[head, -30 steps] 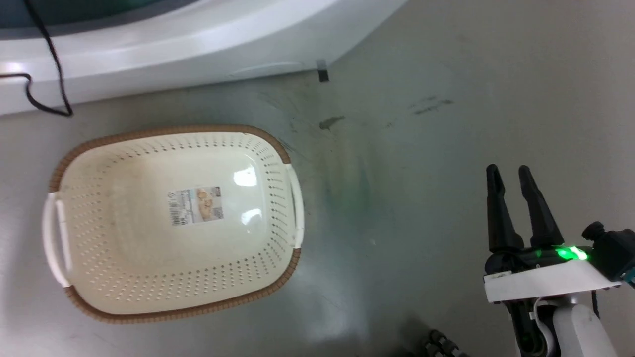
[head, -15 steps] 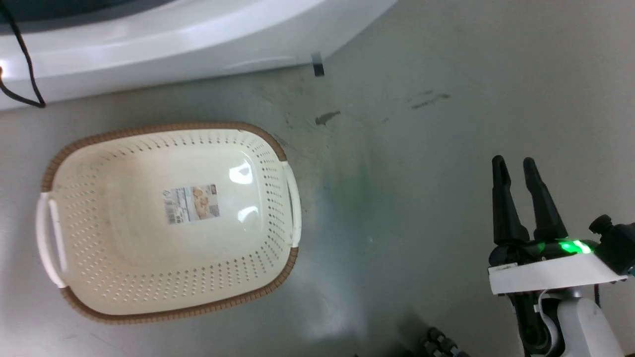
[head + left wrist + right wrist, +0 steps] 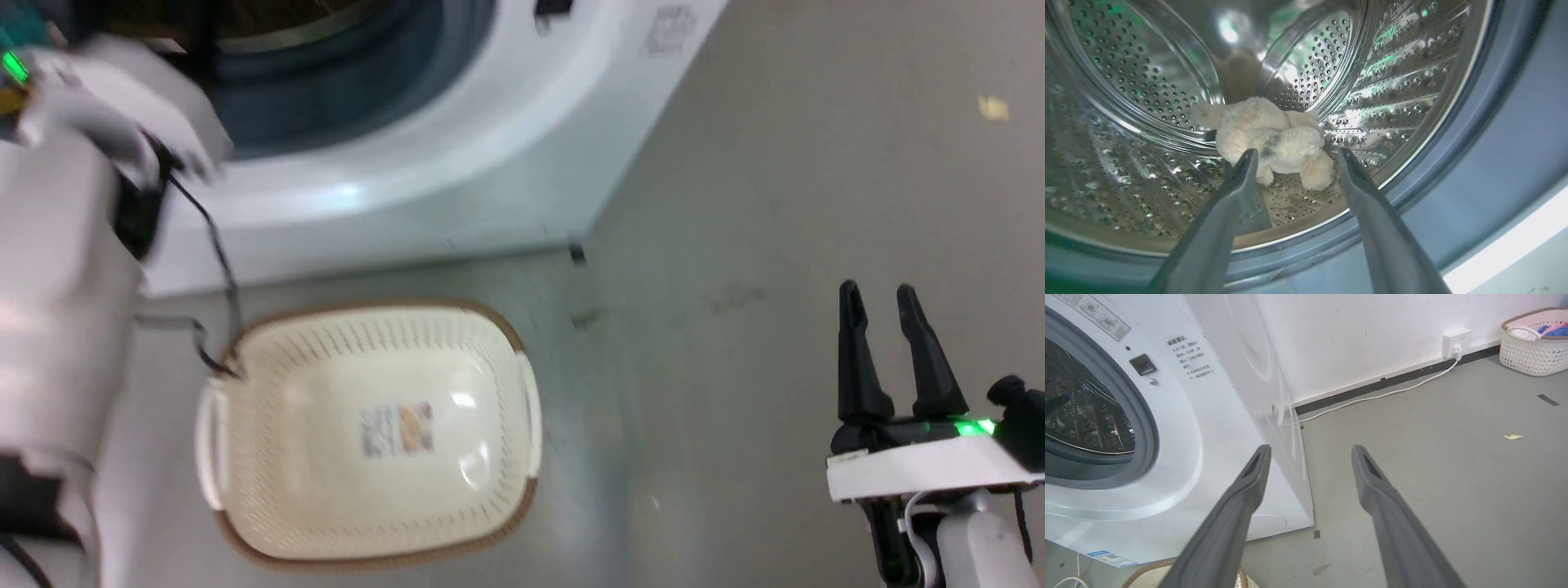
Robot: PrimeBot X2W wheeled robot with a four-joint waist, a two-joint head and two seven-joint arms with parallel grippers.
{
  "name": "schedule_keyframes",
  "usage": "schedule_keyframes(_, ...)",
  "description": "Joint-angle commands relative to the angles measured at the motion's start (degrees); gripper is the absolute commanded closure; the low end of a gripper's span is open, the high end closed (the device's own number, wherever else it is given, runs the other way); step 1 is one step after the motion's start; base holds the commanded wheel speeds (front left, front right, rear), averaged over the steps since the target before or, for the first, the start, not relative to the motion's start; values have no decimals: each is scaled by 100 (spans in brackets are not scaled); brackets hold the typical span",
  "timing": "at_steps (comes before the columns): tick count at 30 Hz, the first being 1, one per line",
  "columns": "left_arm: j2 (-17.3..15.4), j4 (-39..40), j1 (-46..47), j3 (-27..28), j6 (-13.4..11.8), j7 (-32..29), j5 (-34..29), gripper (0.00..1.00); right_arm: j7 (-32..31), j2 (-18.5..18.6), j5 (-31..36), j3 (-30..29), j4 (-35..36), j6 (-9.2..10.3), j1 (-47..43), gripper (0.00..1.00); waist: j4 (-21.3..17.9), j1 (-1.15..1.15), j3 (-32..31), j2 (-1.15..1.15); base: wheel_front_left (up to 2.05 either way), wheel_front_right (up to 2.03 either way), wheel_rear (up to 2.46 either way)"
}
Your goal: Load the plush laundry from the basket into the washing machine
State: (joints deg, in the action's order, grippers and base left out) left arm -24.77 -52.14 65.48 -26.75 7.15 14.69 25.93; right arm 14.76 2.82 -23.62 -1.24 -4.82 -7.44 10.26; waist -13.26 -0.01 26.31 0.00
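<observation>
Left gripper: two dark fingers spread wide, nothing clamped, pointing into the perforated steel drum. Fluffy beige-tan plush laundry lies on the drum floor beyond the tips. One tip overlaps its edge in the wrist view, so contact can't be told. Grey rubber door seal rings the drum mouth close around the fingers. Right gripper sits at lower right over bare grey floor, fingers apart and empty, raised higher but with the same gap as half a second ago. The head camera has tilted up since then: the open mouth of the large white front-loading washing machine now shows, and the pale left forearm comes in at the left edge, blurred, with a black cable hanging to the basket's rim. The cream-white perforated plastic basket with brown woven-look rim stands on the floor just before the machine, holding nothing but its bottom label. Right of the machine the floor runs open to the wall. A second white woven basket with coloured cloth stands far off by the wall.
</observation>
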Motion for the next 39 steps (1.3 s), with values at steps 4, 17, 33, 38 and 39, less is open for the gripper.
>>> schedule_keyframes(4,165,637,-1076,237,-126,28,-12,0,24,6,219,-24,-90,-5,-263,0,621,1,-1241,0,0,0,0)
schedule_keyframes(17,688,2932,-4554,1148,-841,30,-300,0,24,6,550,55,-309,-5,-1120,0,1517,1,-2739,0,0,0,0)
schedule_keyframes(33,1159,4163,-6643,1126,-1120,30,-956,0,24,6,769,145,-450,-5,-1625,0,1852,1,-3051,0,0,0,0)
schedule_keyframes(38,1187,4161,-6748,1126,-1055,30,-1035,0,24,6,744,140,-451,-5,-1703,0,1791,1,-3046,0,0,0,0)
schedule_keyframes(39,1196,4183,-6755,1145,-1051,30,-1051,0,24,6,735,138,-453,-5,-1713,0,1782,1,-3042,0,0,0,0)
